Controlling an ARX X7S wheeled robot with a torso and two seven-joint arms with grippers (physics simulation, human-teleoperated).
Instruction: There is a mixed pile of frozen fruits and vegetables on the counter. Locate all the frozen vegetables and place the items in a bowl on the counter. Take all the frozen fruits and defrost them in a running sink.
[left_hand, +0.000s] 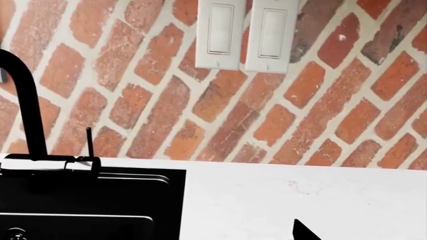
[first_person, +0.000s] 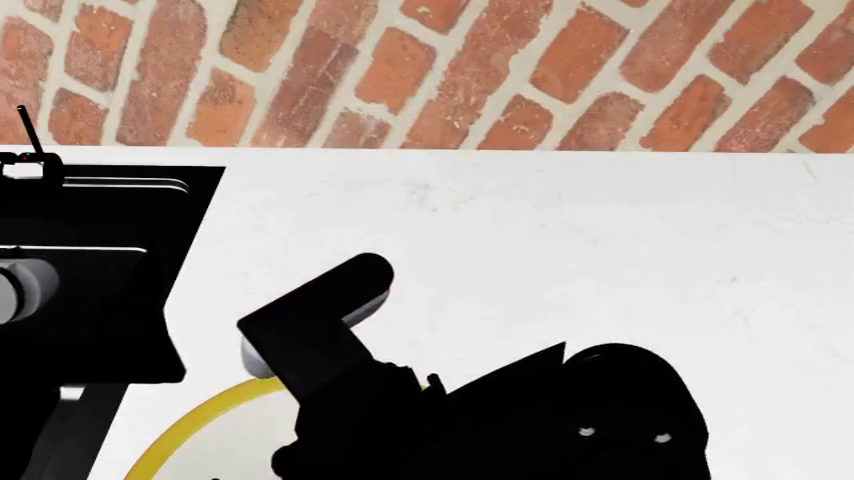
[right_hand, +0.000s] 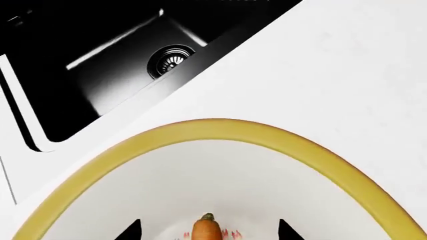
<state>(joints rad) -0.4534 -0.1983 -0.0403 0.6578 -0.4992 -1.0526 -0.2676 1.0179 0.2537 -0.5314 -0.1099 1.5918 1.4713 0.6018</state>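
Orange tapered carrot piece (right_hand: 205, 229) with green tip over the wide yellow-rimmed white bowl (right_hand: 220, 127), between right fingers (right_hand: 208, 231) set apart; grip not certain. Left fingers (left_hand: 305, 232) barely visible, state unclear. Possible roll-out toward black recessed sink (right_hand: 100, 80) if dropped high or off-centre onto white worktop (right_hand: 347, 70).

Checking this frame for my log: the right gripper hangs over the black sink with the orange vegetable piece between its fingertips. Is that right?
Not quite. The right gripper hangs over the bowl, not the sink, which lies apart across a strip of counter. The right wrist view shows it: the orange vegetable piece sits between the fingertips, with the bowl's white inside below.
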